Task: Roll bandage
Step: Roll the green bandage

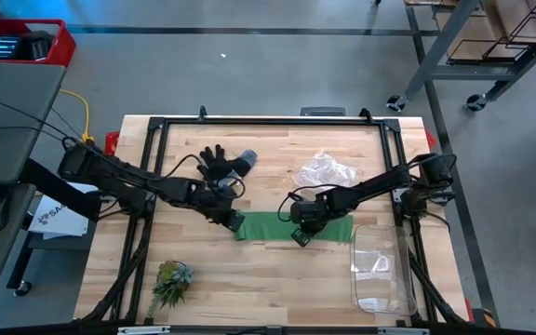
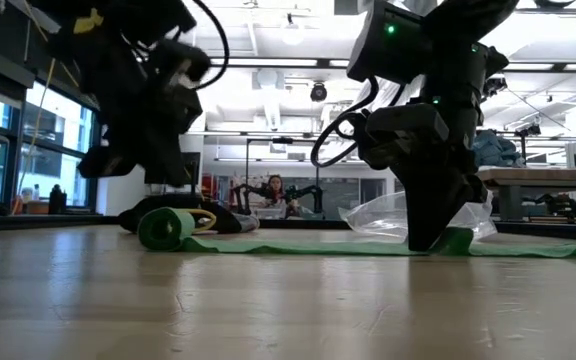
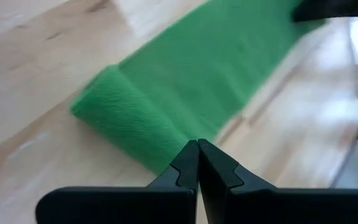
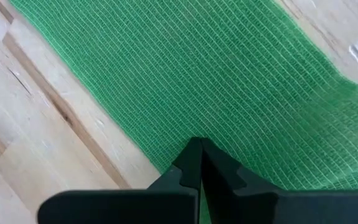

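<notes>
You have one green bandage point(image 1: 291, 227), one black-and-grey glove point(image 1: 223, 163), one plant tuft point(image 1: 171, 282), one crumpled clear bag point(image 1: 325, 171), one clear plastic container point(image 1: 381, 268) and two grippers, left gripper point(image 1: 230, 218) and right gripper point(image 1: 300, 236).

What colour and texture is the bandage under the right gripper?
Plain mid-green, with a fine woven grid. The bandage shows best in the right wrist view.
</notes>
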You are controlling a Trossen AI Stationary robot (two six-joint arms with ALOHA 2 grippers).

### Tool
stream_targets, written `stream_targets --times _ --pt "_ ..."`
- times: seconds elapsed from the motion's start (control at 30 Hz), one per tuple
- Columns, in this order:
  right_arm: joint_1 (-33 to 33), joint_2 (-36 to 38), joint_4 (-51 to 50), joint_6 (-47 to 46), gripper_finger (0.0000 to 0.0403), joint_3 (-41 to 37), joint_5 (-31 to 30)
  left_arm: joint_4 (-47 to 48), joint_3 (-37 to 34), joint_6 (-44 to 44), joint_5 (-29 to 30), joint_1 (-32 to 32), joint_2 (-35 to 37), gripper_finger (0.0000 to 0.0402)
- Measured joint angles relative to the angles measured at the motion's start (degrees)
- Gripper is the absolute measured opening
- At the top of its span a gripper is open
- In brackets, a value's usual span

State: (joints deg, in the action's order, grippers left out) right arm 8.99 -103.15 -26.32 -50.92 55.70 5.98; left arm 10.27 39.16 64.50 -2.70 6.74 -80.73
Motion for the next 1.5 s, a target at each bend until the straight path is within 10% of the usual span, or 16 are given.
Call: stream_targets --times 0.37,1.5 --pt "0.07 -0.07 -0.53 0.0 0.0 -0.07 -0.57 15.91 0.06 -1.64 1.91 1.1 4.97 0.0" --pt "0.42 0.06 -9.8 -0.02 0.0 2.32 -4.28 3.63 0.04 2.38 -1.43 -1.49 -5.14 0.0"
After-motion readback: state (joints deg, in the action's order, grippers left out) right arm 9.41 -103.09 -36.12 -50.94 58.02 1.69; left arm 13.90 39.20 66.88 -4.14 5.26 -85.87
